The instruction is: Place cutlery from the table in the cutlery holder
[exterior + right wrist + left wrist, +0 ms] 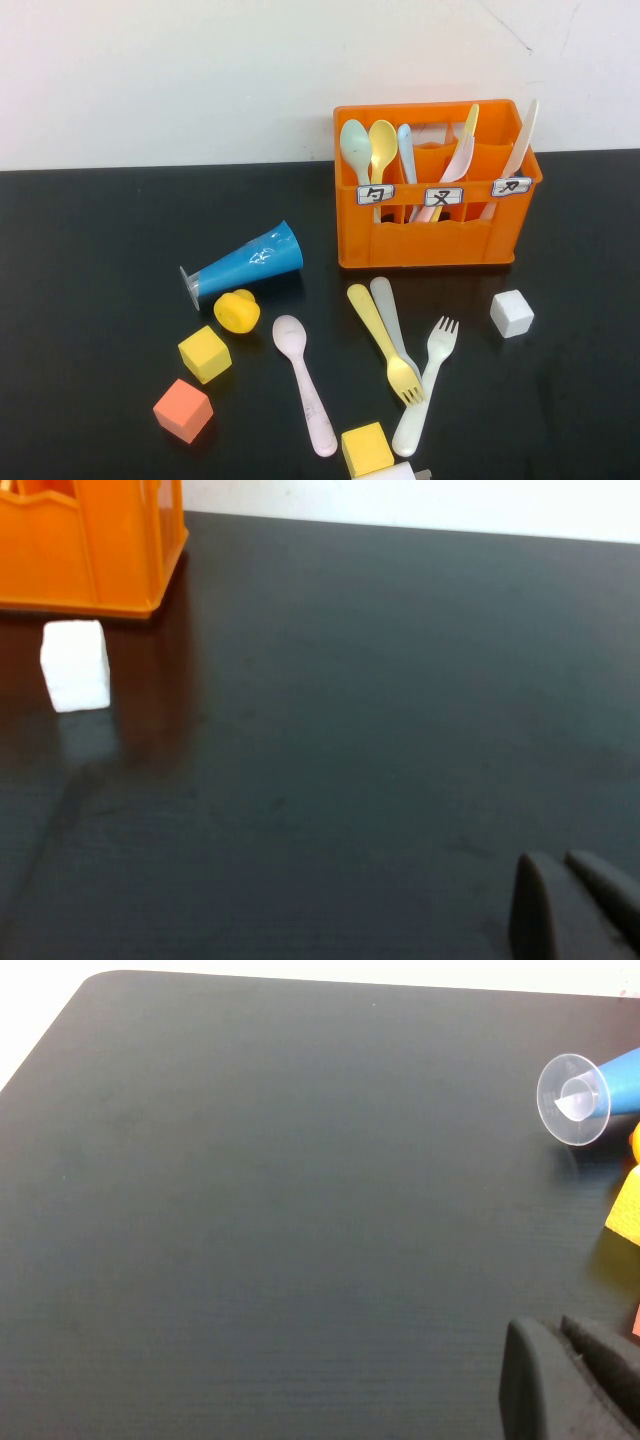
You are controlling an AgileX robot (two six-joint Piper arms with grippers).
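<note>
The orange cutlery holder (pixel 436 190) stands at the far side of the glossy black counter (pixel 90 230), a slotted plastic crate with 3 labelled compartments already holding spoons, forks and a knife. In front of it lie a pink spoon (pixel 303 379), a yellow fork (pixel 385 343), a pale grey utensil (pixel 392 318) and a white fork (pixel 427 384), all smooth pastel plastic. A blue cone-shaped cup (pixel 247 262) lies on its side. The left tool (pixel 575 1380) and right tool (pixel 578 905) each hang low above bare counter, fingertips pressed together, holding nothing.
</note>
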